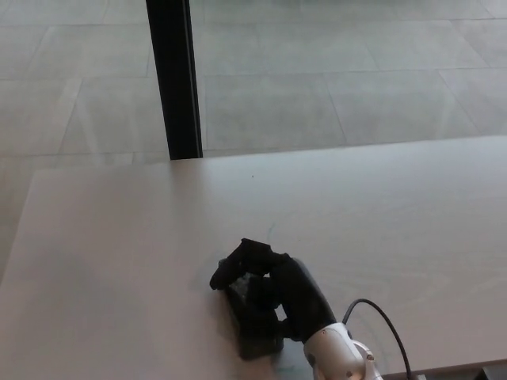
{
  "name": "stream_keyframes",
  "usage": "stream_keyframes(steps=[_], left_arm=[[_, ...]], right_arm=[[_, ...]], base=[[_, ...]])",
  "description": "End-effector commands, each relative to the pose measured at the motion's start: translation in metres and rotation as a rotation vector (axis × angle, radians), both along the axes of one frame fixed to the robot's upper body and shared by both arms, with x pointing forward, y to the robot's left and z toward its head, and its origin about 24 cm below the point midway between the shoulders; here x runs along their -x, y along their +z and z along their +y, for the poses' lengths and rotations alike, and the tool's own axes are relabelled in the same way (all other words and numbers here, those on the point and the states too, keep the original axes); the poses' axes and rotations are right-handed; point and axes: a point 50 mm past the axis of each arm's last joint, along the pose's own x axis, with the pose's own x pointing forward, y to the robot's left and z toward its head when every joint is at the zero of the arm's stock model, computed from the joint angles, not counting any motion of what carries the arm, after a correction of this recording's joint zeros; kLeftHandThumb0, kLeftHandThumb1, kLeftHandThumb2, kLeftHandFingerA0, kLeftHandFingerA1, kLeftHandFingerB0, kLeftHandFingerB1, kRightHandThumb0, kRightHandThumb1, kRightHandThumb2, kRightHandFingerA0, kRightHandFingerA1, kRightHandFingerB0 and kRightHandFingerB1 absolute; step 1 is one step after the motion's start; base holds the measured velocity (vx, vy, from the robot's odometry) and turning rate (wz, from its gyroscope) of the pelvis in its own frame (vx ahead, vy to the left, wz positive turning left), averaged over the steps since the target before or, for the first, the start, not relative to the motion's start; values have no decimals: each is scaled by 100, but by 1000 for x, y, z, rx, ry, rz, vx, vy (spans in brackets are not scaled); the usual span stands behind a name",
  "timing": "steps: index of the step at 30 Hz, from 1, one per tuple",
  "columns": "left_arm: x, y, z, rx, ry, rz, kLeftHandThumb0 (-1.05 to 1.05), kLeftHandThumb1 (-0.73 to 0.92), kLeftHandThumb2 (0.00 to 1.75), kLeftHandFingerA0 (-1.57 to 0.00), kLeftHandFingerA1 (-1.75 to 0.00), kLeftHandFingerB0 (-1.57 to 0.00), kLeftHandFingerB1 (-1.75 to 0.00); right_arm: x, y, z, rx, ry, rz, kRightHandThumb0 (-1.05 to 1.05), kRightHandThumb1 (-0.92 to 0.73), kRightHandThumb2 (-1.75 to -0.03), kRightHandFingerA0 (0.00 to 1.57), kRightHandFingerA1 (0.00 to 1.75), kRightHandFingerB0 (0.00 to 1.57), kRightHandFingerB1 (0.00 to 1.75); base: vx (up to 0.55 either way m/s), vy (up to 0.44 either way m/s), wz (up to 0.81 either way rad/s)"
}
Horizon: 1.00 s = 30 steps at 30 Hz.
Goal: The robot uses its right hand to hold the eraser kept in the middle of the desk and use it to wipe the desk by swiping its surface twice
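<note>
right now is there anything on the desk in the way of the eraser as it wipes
Nothing visible. The right hand is shut on the eraser, pressing it on the desk near the front edge. The desk surface around it is bare on every side; only faint marks show. The black post stands on the floor behind the desk.
</note>
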Motion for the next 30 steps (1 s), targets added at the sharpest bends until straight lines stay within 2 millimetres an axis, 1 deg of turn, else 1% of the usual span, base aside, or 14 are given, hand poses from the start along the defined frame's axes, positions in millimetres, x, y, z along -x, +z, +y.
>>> stream_keyframes(steps=[1, 2, 3, 5, 6, 11, 13, 16, 18, 21, 22, 23, 26, 30], left_arm=[[2, 0, 1, 8, 31, -12, -46, 49, 90, -76, -82, -62, -72], [2, 0, 0, 11, 32, -13, -46, 49, 90, -76, -82, -62, -72], [2, 0, 0, 13, 29, -14, -46, 48, 90, -76, -82, -60, -72], [2, 0, 1, 12, 33, -17, -46, 48, 90, -76, -82, -60, -72], [3, 1, 1, 9, 13, -12, -47, 48, 90, -76, -83, -60, -71], [5, 0, 2, 3, 20, -4, -48, 49, 90, -76, -82, -59, -71], [7, 0, 2, 12, 26, -11, -48, 49, 91, -74, -82, -59, -71], [6, 0, 2, 17, 39, -23, -48, 49, 91, -74, -83, -61, -73], [7, -1, 2, 16, 38, -21, -46, 47, 91, -77, -84, -60, -72], [9, -2, 3, 25, 48, -18, -45, 48, 92, -76, -84, -57, -71], [9, -2, 3, 19, 45, -15, -44, 64, 59, -76, -81, -64, -67], [9, -1, 3, 12, 42, -15, -47, 48, 92, -76, -84, -58, -72], [12, -1, 4, 4, 42, -2, -50, 48, 91, -77, -84, -59, -71], [12, 0, 6, 5, 46, 0, -49, 47, 90, -77, -83, -60, -72]], right_arm=[[10, -37, -26, 173, -26, 123, -29, -54, -106, 91, 175, 80, 161], [10, -37, -26, 175, -25, 122, -29, -54, -106, 91, 175, 80, 161], [2, -33, -40, 161, -72, 152, -29, -60, -89, 92, 175, 74, 155], [0, -32, -44, 159, -88, 151, -29, -60, -89, 92, 175, 74, 155], [-9, -26, -67, 203, -133, 130, -26, -59, -105, 90, 175, 74, 157], [-20, -14, -103, 209, -222, 119, -25, -54, -106, 89, 175, 71, 175], [-26, -8, -136, 219, -299, 109, -26, -53, -105, 90, 175, 69, 172], [-29, -2, -155, 208, -354, 108, -25, -53, -104, 92, 175, 72, 171], [-31, 3, -179, 180, -435, 100, -25, -51, -109, 96, 175, 76, 168], [-28, 6, -201, 162, -538, 100, -26, -56, -97, 95, 175, 73, 167], [-26, 6, -206, 142, -566, 111, -24, -60, -96, 96, 175, 71, 163], [-24, 6, -213, 100, -599, 128, -22, -57, -102, 96, 175, 70, 163], [-12, 1, -241, 8, -711, 185, -18, -62, -102, 95, 175, 71, 163], [-5, 0, -257, 4, -748, 187, -15, -57, -105, 94, 175, 71, 162]], base=[[0, 0, 0], [0, 0, 0], [0, 0, 0], [0, 0, 0], [0, 0, 0], [-3, 1, 1], [0, 0, 0], [0, 0, 0], [0, 0, 0], [0, 0, 0], [0, 0, 0], [0, 0, 0], [0, 0, 0], [0, 0, 0]])
